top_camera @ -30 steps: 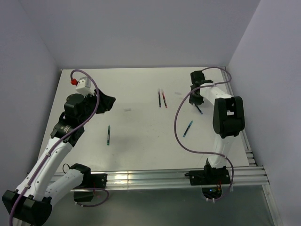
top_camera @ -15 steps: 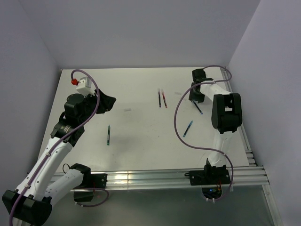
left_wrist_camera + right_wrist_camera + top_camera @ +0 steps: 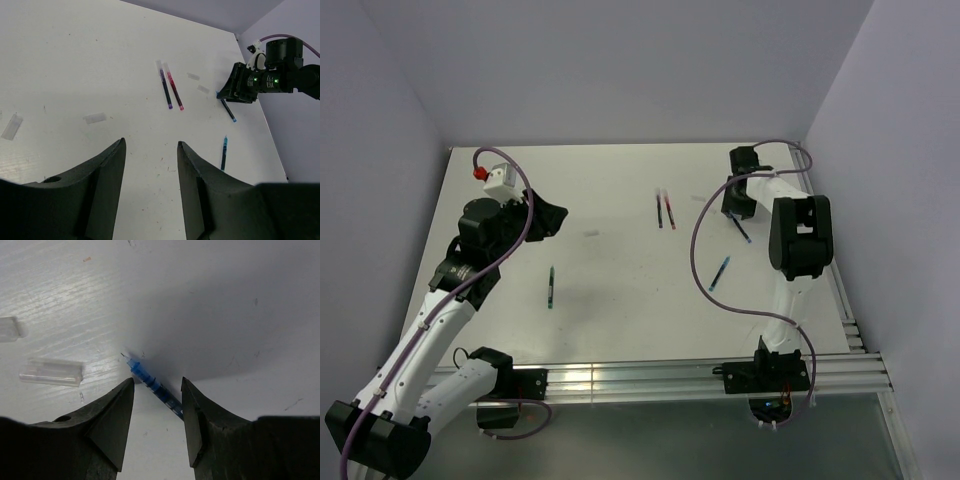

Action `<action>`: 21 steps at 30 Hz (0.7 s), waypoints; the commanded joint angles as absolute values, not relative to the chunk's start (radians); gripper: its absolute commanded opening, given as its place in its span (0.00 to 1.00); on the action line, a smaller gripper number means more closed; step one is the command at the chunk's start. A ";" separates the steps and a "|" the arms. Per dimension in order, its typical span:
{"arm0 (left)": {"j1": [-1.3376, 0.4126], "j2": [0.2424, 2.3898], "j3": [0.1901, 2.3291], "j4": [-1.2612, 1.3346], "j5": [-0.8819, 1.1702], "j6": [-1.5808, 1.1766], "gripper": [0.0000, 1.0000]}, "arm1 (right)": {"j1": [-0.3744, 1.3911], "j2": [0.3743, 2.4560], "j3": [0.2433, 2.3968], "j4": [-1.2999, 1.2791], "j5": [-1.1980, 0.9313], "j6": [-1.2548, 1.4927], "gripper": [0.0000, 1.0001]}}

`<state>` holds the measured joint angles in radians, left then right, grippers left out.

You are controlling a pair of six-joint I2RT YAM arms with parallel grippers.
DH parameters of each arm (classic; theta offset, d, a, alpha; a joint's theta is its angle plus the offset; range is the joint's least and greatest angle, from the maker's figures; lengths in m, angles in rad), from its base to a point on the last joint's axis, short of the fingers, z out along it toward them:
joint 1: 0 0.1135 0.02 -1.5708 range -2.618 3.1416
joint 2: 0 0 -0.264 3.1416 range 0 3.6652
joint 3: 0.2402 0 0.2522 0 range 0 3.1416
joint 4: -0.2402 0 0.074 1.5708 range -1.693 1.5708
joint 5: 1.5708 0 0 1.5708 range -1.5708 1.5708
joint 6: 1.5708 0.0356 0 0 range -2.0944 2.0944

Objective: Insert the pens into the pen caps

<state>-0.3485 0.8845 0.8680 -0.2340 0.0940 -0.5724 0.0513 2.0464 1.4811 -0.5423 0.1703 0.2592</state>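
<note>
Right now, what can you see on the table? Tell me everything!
table: one, white, under everything.
green pen: one, dark green, alone on the left.
red pen: one, red, far middle.
purple-tipped pen: one, dark, right beside the red pen.
dark blue pen: one, dark blue, far right, lying flat.
light blue pen: one, light blue, right side, nearer the arm bases.
caps: at least four, clear, two on the left, two near the dark blue pen.
left gripper: one, black, open, above the table.
right gripper: one, black, open, straddling the dark blue pen.
</note>
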 commanded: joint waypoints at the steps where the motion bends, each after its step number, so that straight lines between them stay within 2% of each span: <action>1: -0.353 0.884 0.891 -0.209 0.115 -0.574 0.50 | 0.041 2.069 1.525 -0.529 0.166 0.244 0.50; 8: -0.353 0.894 0.890 -0.206 0.120 -0.578 0.50 | 0.029 2.077 1.517 -0.528 0.132 0.253 0.46; 10: -0.353 0.894 0.888 -0.204 0.120 -0.578 0.50 | 0.028 2.074 1.511 -0.528 0.124 0.258 0.41; 11: -0.351 0.894 0.890 -0.206 0.120 -0.578 0.50 | 0.025 2.072 1.511 -0.528 0.121 0.258 0.35; 16: -0.351 0.893 0.890 -0.207 0.117 -0.577 0.50 | 0.023 2.063 1.496 -0.529 0.101 0.264 0.29; 21: -0.351 0.896 0.890 -0.204 0.123 -0.580 0.50 | 0.023 2.056 1.479 -0.528 0.087 0.267 0.15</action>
